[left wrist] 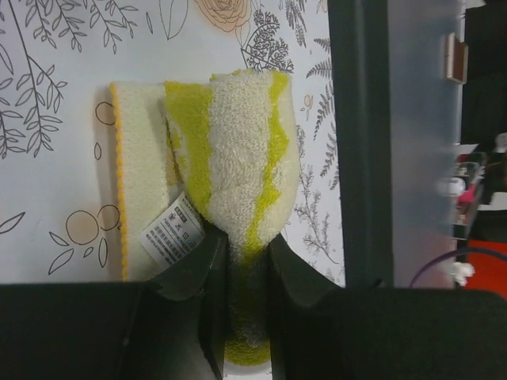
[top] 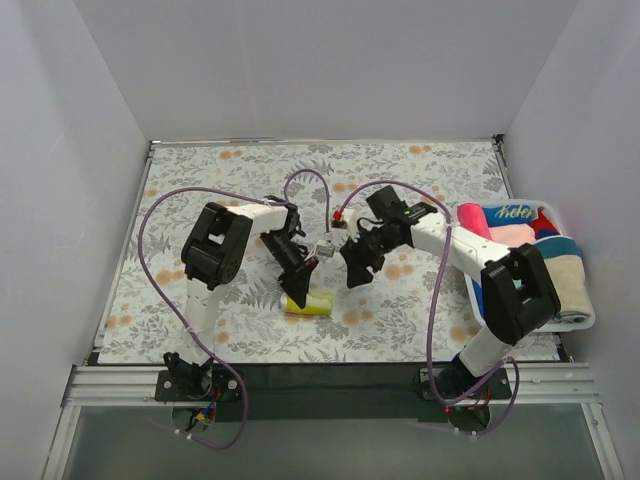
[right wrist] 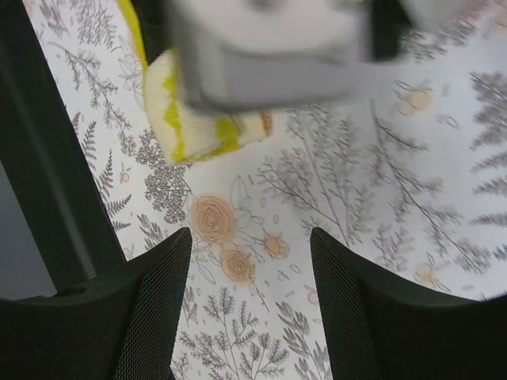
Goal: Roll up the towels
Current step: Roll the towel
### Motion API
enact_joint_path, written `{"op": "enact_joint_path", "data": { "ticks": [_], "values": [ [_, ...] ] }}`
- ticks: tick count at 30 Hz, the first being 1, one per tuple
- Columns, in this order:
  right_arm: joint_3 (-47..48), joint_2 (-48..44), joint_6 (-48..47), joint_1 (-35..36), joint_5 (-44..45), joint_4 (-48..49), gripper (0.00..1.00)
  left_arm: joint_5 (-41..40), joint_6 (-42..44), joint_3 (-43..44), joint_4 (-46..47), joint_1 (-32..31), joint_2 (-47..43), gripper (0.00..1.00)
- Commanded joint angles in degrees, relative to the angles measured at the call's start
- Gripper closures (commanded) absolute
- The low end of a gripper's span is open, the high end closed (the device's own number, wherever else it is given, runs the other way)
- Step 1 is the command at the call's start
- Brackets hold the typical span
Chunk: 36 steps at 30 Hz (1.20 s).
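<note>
Near edge, overhead view: both arms are bolted side by side and reach inward, the left arm [top: 215, 250] and right arm [top: 515, 290] meeting over the middle of the worktop [top: 200, 180], which carries a floral covering [top: 400, 165].

Mid-worktop: the yellow towel [top: 310, 303] lies on the covering just nearer than centre. From overhead, the left fingers [top: 300, 285] come down onto it, but the grip itself cannot be made out. The left wrist view settles it. The left fingers [left wrist: 186, 269] are pinched on one end of the yellow towel [left wrist: 245, 182], which is a rolled cylinder of yellow and cream terry. A flat strip of the same cloth lies beside the roll, along with a white care label [left wrist: 170, 231] (the label is not visible from above).

The right fingers [top: 355, 272] hang just beside the left ones. The right wrist view shows the right fingers [right wrist: 158, 317] spread apart, with only floral covering between them. The yellow towel [right wrist: 186, 119] lies beyond them, partly hidden by a blurred grey body.

Right side, reaching further back: a white basket [top: 572, 322] holds other towels that appear rolled. They include a red one [top: 470, 218], a pink one [top: 510, 235] and a beige one [top: 575, 280]. Only the overhead view shows them.
</note>
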Motion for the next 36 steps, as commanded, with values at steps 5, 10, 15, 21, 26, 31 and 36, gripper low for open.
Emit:
{"op": "enact_joint_path", "data": {
  "ticks": [5, 10, 15, 21, 26, 31, 36],
  "values": [
    [-1.0, -2.1, -3.6, 14.9, 13.4, 7.8, 0.41, -12.4, 2.3, 2.7, 2.2, -0.1, 9.9, 0.91],
    [-1.3, 1.0, -4.2, 20.8, 19.5, 13.3, 0.39, -12.5, 1.6, 3.1, 3.8, 0.4, 10.3, 0.89],
    [-1.3, 5.1, -4.4, 23.8, 19.9, 16.0, 0.41, -12.2, 1.1, 4.1, 4.6, 0.5, 10.2, 0.86],
    [-1.8, 9.2, -4.7, 24.6, 17.5, 16.2, 0.56, -11.4, 0.4, 3.7, 5.8, 0.7, 9.4, 0.8],
    [-4.1, 10.0, -5.4, 24.5, 14.8, 15.3, 0.95, -10.3, -0.7, 2.8, 7.6, 2.1, 7.3, 0.74],
    [-3.6, 11.4, -5.0, 22.3, 6.1, 11.4, 0.99, -5.5, -2.4, 1.2, 11.1, 6.3, 0.6, 0.62],
    [-2.0, 14.3, -4.6, 17.4, -1.3, 6.6, 0.99, 0.2, -2.9, -1.9, 13.2, 11.9, -7.1, 0.56]
  ]
}}
